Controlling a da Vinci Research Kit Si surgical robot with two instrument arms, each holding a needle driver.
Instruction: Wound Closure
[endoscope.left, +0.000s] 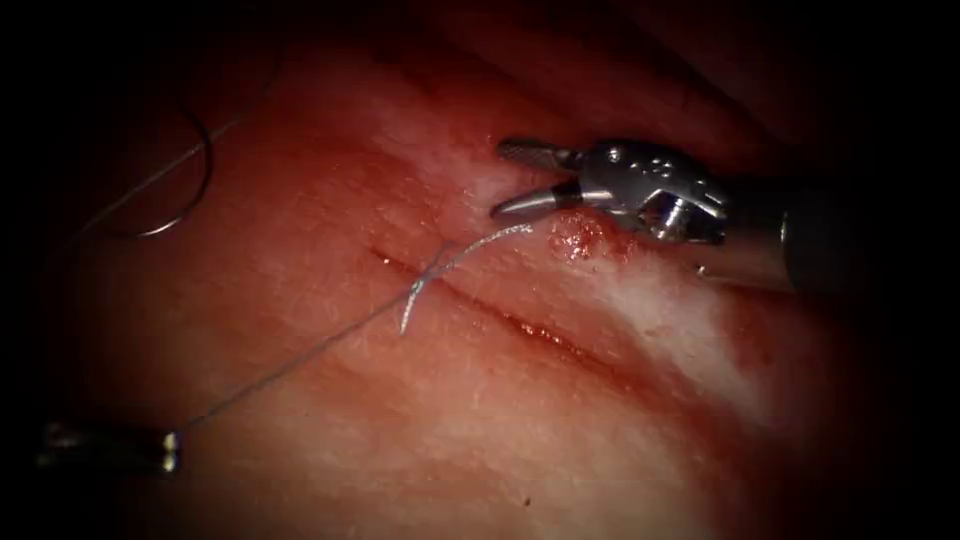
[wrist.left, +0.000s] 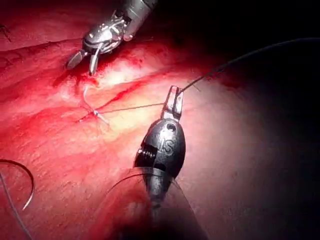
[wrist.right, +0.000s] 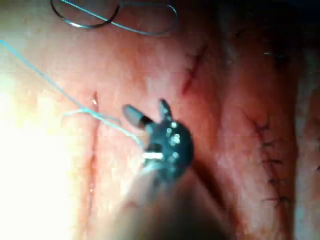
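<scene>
The cut (endoscope.left: 520, 322) runs slantwise across the tissue (endoscope.left: 420, 440). A stitch of thread (endoscope.left: 300, 357) crosses the cut near its upper end, and a short pale tail (endoscope.left: 470, 248) curves off to the right of the cut. My left tool (endoscope.left: 172, 450) (wrist.left: 173, 97), left of the cut, is shut on the long strand and holds it straight. My right tool (endoscope.left: 503, 180) (wrist.left: 82, 62) (wrist.right: 145, 111) hovers open and empty just right of the cut, above the tail. The curved needle (endoscope.left: 195, 190) (wrist.left: 27, 182) (wrist.right: 85, 22) lies free on the tissue, far left of the cut.
Red fluid (endoscope.left: 580, 240) wets the tissue below the right tool. Slack thread (wrist.right: 145, 31) loops by the needle. Older stitched cuts (wrist.right: 270, 155) show in the right wrist view.
</scene>
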